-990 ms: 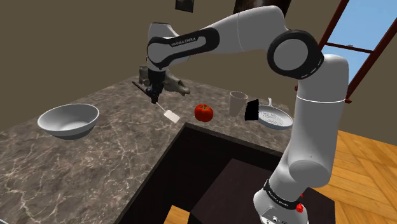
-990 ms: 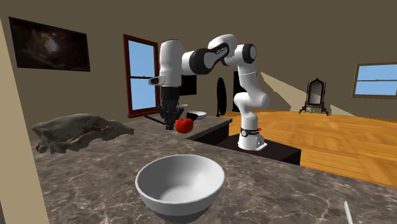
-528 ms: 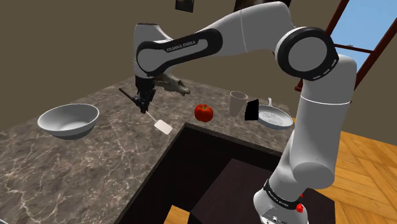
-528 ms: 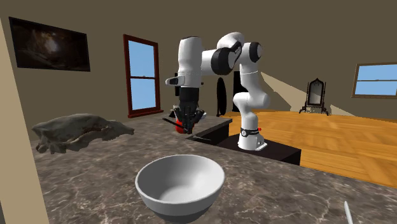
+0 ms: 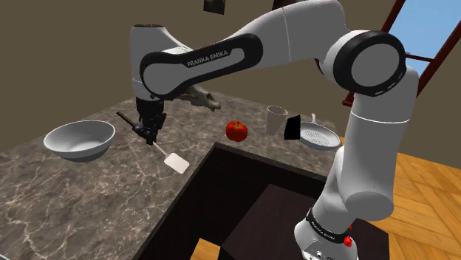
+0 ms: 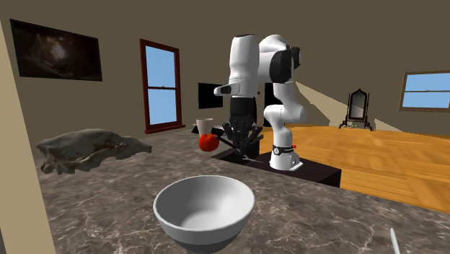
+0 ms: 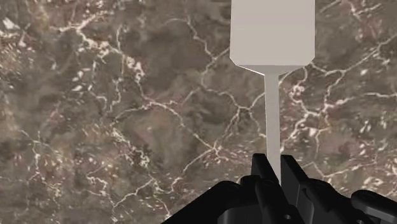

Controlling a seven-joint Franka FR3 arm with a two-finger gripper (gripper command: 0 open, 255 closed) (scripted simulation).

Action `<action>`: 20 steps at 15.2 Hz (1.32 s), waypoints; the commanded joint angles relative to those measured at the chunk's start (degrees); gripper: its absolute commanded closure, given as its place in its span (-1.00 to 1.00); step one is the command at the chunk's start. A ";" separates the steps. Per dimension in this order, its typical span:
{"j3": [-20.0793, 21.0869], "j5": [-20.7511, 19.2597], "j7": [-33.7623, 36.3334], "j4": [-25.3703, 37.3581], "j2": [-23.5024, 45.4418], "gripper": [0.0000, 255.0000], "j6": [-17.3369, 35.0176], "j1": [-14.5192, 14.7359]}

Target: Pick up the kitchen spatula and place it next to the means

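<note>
Gripper (image 5: 151, 136): hangs off the white arm (image 5: 222, 55), pointing down over the bench (image 5: 89, 196), betw. bowl and red fruit in shoulder view.
Fingers (image 7: 260, 169): clenched on the spatula (image 5: 176, 162); in wrist view we see the pale shaft clasped betw. both black fingers.
Spatula: off-white flat blade, thin shaft, dark handle end sticking up past the gripper toward shoulder view's left. Tilted, blade end lowest, near the bench's edge. Blade-to-bench contact: we can't tell.
Wrist view: blade (image 7: 272, 38) ahead of the gripper, dark veined marble behind it.
Bowl (image 5: 80, 139): pale grey, upright on bench, near gripper but apart from it.
Red fruit (image 5: 236, 131): on bench, well apart from spatula.
Cup (image 5: 276, 118): pale, beyond the fruit.
Skull-shaped piece (image 6: 86, 151): on bench at second ext. view's left, well apart from gripper (image 6: 241, 138).
</note>
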 commanded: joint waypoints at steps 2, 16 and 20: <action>1.26 -0.81 4.11 0.84 0.81 1.00 -0.15 2.51; 4.07 -4.01 15.48 4.01 6.50 1.00 1.77 9.94; 3.88 -4.45 15.81 2.48 7.64 1.00 4.40 10.03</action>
